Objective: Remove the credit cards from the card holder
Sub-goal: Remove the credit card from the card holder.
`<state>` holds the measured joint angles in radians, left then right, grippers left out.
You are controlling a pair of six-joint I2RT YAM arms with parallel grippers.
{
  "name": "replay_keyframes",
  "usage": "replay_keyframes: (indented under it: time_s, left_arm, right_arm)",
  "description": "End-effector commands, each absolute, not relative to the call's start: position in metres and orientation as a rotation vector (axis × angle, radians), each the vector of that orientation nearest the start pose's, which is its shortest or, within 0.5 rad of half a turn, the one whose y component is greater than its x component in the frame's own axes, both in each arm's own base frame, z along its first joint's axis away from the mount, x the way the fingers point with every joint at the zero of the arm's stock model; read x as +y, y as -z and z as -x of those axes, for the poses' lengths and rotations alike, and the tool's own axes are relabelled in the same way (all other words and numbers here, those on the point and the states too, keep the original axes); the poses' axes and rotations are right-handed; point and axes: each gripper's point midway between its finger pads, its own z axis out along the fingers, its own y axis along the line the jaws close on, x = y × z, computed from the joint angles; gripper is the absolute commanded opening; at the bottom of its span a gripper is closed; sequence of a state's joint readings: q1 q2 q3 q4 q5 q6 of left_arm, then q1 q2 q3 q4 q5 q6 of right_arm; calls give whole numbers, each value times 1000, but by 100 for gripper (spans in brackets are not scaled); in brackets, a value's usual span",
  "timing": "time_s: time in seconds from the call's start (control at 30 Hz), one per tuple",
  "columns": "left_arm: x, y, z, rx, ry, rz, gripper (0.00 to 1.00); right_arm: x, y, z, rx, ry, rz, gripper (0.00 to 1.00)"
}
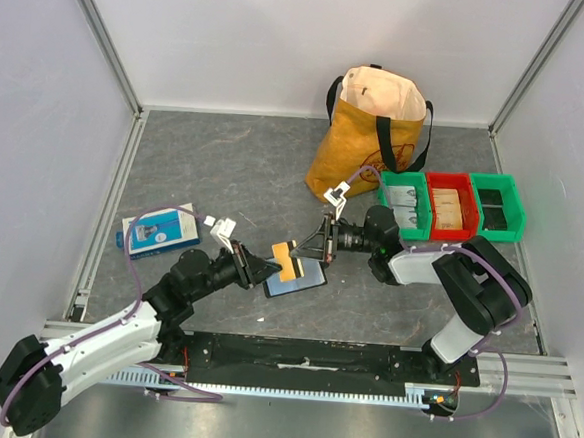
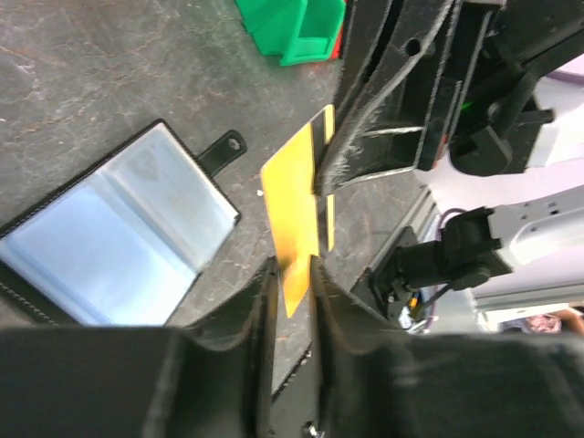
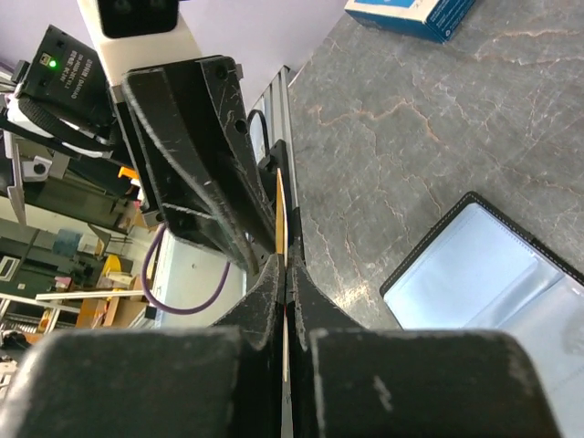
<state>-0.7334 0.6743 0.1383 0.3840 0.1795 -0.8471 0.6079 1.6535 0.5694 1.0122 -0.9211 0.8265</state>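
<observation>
Top view, card: one orange card (image 1: 287, 262) is out of the card holder (image 1: 308, 280) and up off the table, between my two arms.
Top view, holder: lies open and flat, just under the card.
Top view, grippers: left gripper (image 1: 265, 270) and right gripper (image 1: 319, 245) meet at the card from opposite sides.
Left wrist, left gripper: jaws stand narrowly apart with the card's lower end between them; I cannot tell whether they bear on it.
Left wrist, holder: tab (image 2: 224, 151) points away, and the pockets show pale blue-grey.
Right wrist, right gripper: pressed together, pinching the card edge-on.
Progress, my reading: first card is out but not set down. The pale pockets probably hold more, unconfirmed.
</observation>
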Motion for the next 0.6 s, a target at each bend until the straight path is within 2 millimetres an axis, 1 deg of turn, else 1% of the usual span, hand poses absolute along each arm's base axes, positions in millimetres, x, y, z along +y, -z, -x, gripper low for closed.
replay_keyframes:
  time_s: [0.0,0.07,0.1,0.17,0.23,0.4,0.57]
  left_arm:
    - [-248,-188,-177,1777,1283,-173,38]
    - [-247,-189,-178,1777,1260,-192,55]
    - [-247,-188,-178,1779,1253,-204,61]
    - [-249,-186,-179,1788,1244,-222,66]
    - [-250,-182,-179,1795,1236,-246,66]
    - [-255,-175,-175,1796,1240,-328,63]
    - [-262,-188,-159,1701,1332,-446,52]
  right_arm:
    - [340,-172,-203,1746,-1785,689,0]
    - [339,-177,-202,1727,-1791,692,0]
    - [339,-181,-201,1714,-1794,694,0]
    - [338,-188,-199,1684,-1805,698,0]
    - [338,-197,-197,1655,-1829,700,0]
    - [334,-217,-188,1566,-1888,717,0]
    - [332,-230,-181,1503,-1925,738,0]
